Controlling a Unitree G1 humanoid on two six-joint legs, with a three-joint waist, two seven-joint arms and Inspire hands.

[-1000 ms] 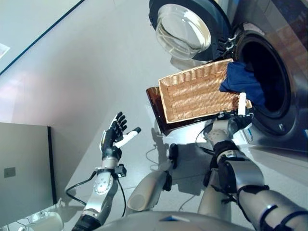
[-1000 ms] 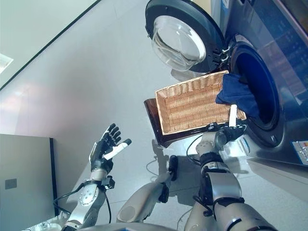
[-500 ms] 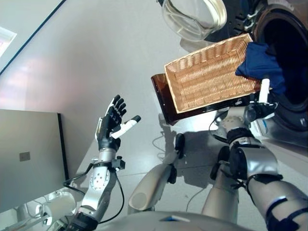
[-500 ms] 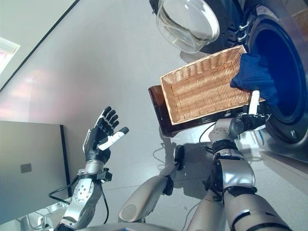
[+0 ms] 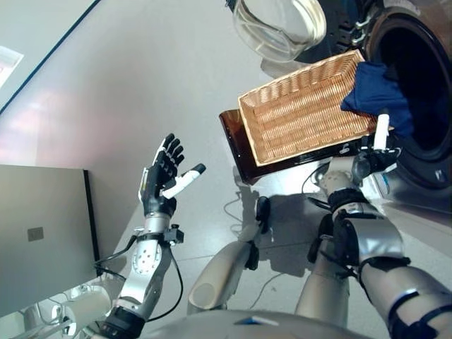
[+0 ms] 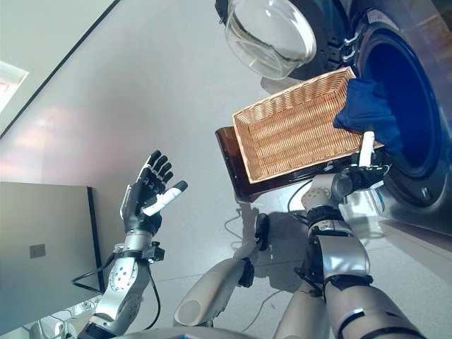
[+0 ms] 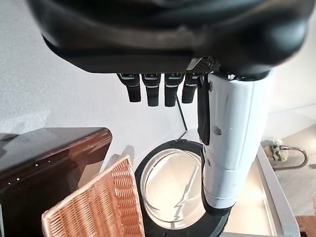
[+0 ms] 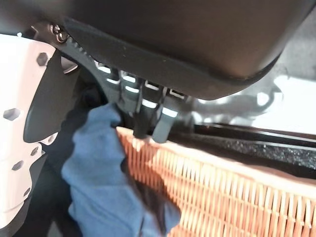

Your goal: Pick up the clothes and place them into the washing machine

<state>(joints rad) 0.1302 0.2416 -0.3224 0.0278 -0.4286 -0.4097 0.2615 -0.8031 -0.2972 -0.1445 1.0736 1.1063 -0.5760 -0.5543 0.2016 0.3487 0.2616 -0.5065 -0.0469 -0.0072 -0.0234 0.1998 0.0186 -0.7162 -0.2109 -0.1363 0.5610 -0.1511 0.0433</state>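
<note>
A shallow wicker basket [image 5: 304, 113] is tipped up toward the washing machine's open drum [image 5: 427, 78], its low end on the dark brown box [image 5: 236, 152]. A dark blue cloth [image 5: 374, 92] lies bunched at the basket's raised end and hangs over the drum's mouth. My right hand [image 5: 374, 159] is open at the basket's rim just under the cloth. In the right wrist view its fingers [image 8: 143, 108] reach over the wicker edge [image 8: 222, 192] beside the blue cloth [image 8: 98, 168]. My left hand [image 5: 161, 185] is raised in the air far to the left, open and empty.
The machine's round glass door [image 5: 279, 25] stands open behind the basket. A grey cabinet [image 5: 42, 240] stands at the left. Bare grey floor lies between my left hand and the box.
The camera has shifted, so the whole picture moved. My right hand stays open by the tipped basket with the blue cloth at the drum's mouth. My left hand stays raised and open.
</note>
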